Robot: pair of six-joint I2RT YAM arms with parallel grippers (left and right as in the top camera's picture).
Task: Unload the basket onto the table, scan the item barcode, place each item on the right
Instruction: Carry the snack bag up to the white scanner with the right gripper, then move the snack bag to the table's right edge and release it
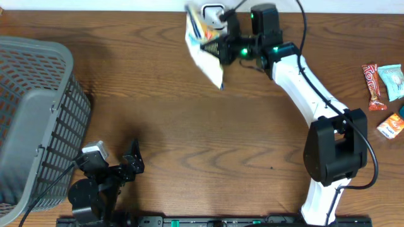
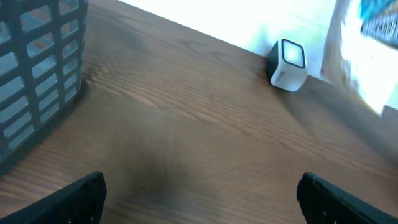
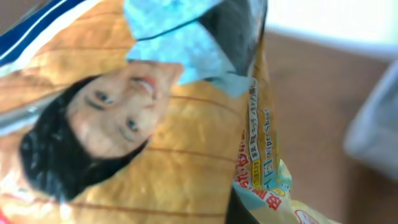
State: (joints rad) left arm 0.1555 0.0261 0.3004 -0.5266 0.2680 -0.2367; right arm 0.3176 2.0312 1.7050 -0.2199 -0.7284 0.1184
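The right end effector [image 1: 219, 49] is clenched on a glossy, crinkled yellow-and-white plastic packet of wiper sheets at the far edge of a brown wood-grain surface [image 1: 189, 139]; the packet hangs tilted from the fingers, its upper end just beside a small cube-shaped barcode scanner [image 1: 213, 12] with a white face and dark sides; whether the two touch cannot be told. Seen close from the right wrist, the wrapper fills the view, its film creased and shiny, printed with a dark-haired face on orange, pale blue panels and a strip of small lettering. The left end effector [image 1: 134, 162] sits released near the front edge, its black fingers [image 2: 81, 196] spread wide over bare wood, well apart from the packet. A grey plastic lattice basket [image 1: 31, 94] stands at the left edge; a red wrapped bar [image 1: 374, 85], a pale blue pouch [image 1: 392, 81] and an orange-and-white pack [image 1: 391, 126] lie at the right edge.
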